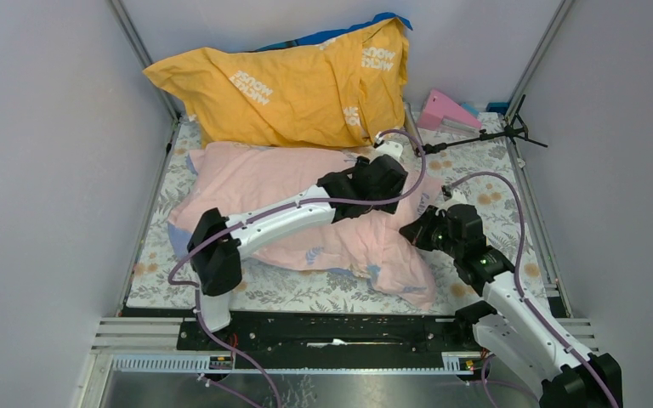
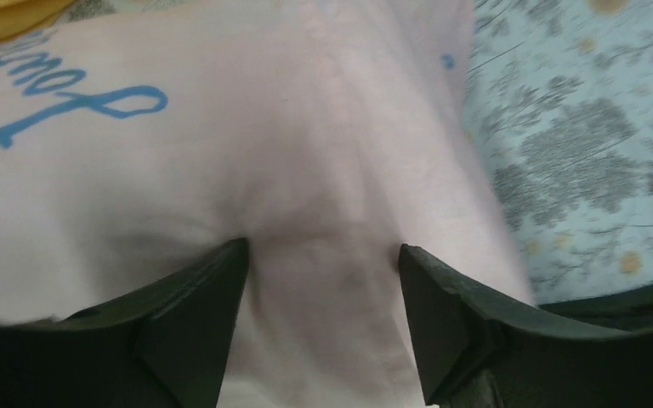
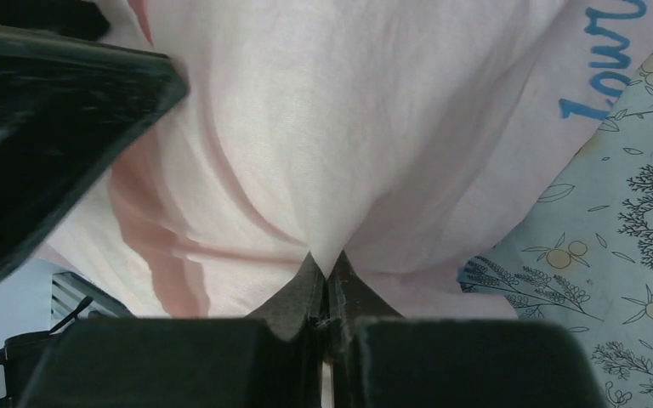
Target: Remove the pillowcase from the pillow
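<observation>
**Left pincer point(image 2: 323, 255) wide, right pincer point(image 3: 327, 265) nipping the pillowcase point(image 1: 272, 183)**

The left one presses down with jaws apart, a ridge of pink pillowcase rising between them, likely to pin the bulk. The pillowcase lies on the desk point(image 1: 306, 286) beneath both; the pillow inside is hidden. At the right one's tip a fold is clamped tight, probably for pulling the cloth off.

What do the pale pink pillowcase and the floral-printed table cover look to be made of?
The pale pink pillowcase looks like thin matte woven fabric, perhaps cotton: it gathers into soft creases where the right gripper pinches it. The floral-printed table cover seems a flat matte printed cloth or mat; which is unclear.
</observation>
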Available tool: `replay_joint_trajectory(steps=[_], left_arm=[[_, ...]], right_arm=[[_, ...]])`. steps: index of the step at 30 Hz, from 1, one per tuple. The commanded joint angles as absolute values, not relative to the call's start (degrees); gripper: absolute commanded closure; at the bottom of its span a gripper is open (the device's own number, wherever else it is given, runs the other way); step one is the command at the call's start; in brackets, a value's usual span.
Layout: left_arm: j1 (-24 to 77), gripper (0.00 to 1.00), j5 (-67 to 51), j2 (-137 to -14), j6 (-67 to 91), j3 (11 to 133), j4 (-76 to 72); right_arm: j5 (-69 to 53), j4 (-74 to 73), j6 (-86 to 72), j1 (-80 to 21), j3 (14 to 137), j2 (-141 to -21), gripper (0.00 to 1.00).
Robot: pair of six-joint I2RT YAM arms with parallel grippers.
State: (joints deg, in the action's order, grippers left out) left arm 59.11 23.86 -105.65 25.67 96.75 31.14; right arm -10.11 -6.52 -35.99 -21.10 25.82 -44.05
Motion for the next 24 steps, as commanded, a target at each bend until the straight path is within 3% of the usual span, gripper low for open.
replay_joint_trajectory(steps=[1,3,6,12,17,18,22,24], left_arm=[[56.1,0.41,31.0,-107.6,26.3,99.5,41.3],[54.2,0.52,37.4,-106.5,28.2,97.8,44.9],[51.1,0.55,44.1,-102.2,32.4,93.0,48.9],[45.7,0.55,36.7,-87.4,32.9,78.2,40.1],[43.5,0.62,34.0,-79.4,33.6,70.5,35.2],[43.4,0.63,33.7,-78.9,33.3,69.7,34.7],[43.4,0.64,25.6,-78.7,30.8,66.4,30.2],[43.5,0.64,19.6,-78.7,29.8,65.1,27.7]], right_arm=[[-6.6,-7.8,-35.8,-21.1,26.3,-42.4,1.00],[-3.5,-9.3,-35.7,-21.1,26.3,-40.9,1.00],[2.1,-10.7,-35.6,-21.1,25.4,-37.4,1.00],[5.6,-11.9,-34.7,-21.1,24.4,-36.2,1.00],[5.5,-12.9,-34.3,-21.1,25.0,-38.1,1.00],[5.4,-12.9,-34.1,-21.1,25.1,-38.1,0.93],[1.7,-12.3,-32.3,-21.1,27.9,-37.4,0.33],[-3.4,-12.0,-31.8,-21.1,31.2,-38.0,0.23]])
